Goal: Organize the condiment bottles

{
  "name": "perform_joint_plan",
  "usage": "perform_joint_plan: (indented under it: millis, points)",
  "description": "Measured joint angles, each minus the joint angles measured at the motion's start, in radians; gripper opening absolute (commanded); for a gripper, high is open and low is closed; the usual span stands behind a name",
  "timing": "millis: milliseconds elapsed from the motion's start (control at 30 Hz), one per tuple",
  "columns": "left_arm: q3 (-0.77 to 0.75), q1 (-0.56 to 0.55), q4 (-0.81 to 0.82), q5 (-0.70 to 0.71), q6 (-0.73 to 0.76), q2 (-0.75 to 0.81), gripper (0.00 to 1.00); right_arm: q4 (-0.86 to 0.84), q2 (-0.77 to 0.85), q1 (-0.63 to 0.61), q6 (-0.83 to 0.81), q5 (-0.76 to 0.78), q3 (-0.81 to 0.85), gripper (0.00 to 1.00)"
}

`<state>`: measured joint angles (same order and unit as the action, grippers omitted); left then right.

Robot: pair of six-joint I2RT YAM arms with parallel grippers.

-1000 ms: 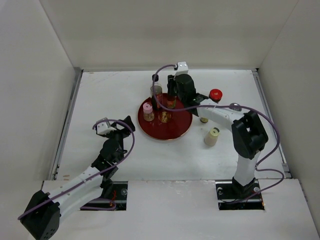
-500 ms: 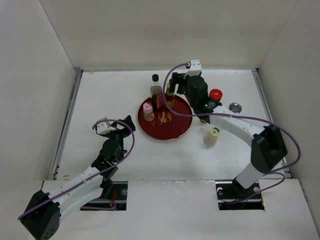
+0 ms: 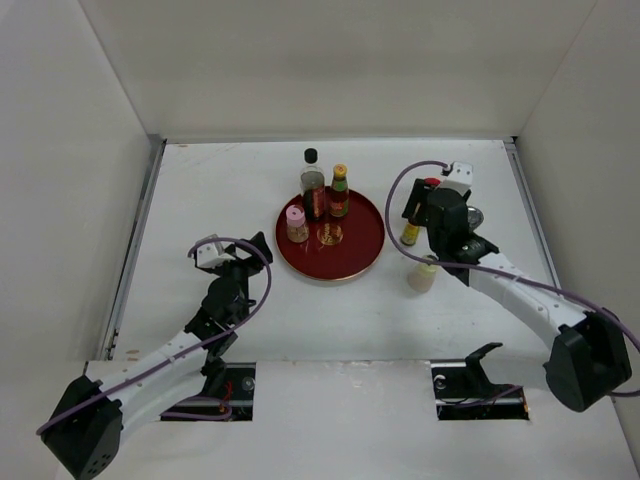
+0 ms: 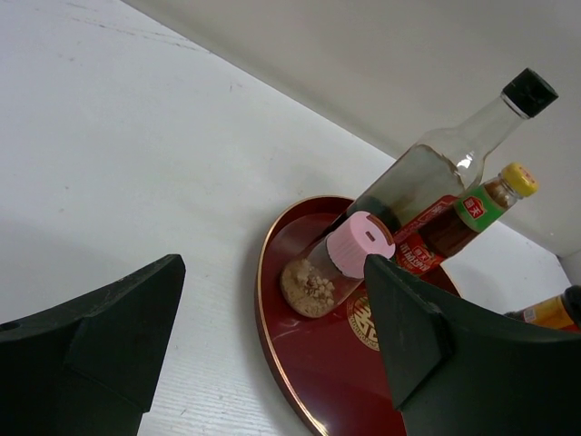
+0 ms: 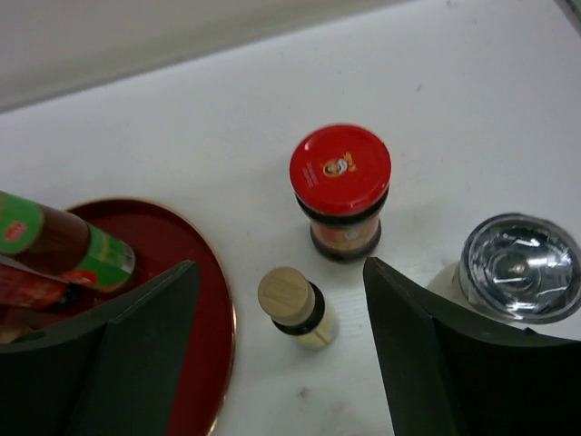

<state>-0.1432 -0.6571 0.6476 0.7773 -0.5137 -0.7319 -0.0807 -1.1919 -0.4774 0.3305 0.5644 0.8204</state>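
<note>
Landmark: the round red tray (image 3: 345, 270), mid-counter (image 3: 200, 190).

On the tray:
- The tall clear bottle (image 3: 312, 182), black cap, stands upright at the far edge.
- The yellow-capped bottle (image 3: 339, 192), red and green label, stands upright just right of it.
- The pink-capped jar (image 3: 296, 222) sits on the tray's left part, in front of the tall clear bottle, with brown granules inside.

Off the tray, to its right, all standing on the counter:
- The tan-topped small bottle (image 5: 295, 307) is nearest the rim.
- The red-capped jar (image 5: 340, 182) is farther back.
- The silver-capped jar (image 5: 517, 268) is farthest right.
- The cream bottle (image 3: 422, 275) is right of the tray's near edge, partly under the right arm.

Right claw (image 5: 286, 363): jaws wide apart with nothing between them. It hangs just right of the tray, over the tan-topped small bottle. No contact seen.

Left claw (image 4: 263, 363): jaws wide apart, empty. It is left of the tray and close beside it, facing the pink-capped jar.
</note>
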Motion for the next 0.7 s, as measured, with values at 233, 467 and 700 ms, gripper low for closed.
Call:
perform_joint_plan:
  millis: [233,467,700]
  points:
    - [0.000,0.001,0.001,-0.003,0.000,-0.013,0.80,0.039,-0.117,0.018,0.016,-0.053,0.001,0.65]
    - [0.000,0.003,0.003,-0.003,0.000,-0.008,0.80,0.043,-0.214,0.063,0.018,-0.082,0.034,0.39]
    - [0.000,0.002,0.004,-0.003,-0.003,-0.008,0.80,0.052,-0.171,0.043,-0.002,-0.049,0.033,0.26]
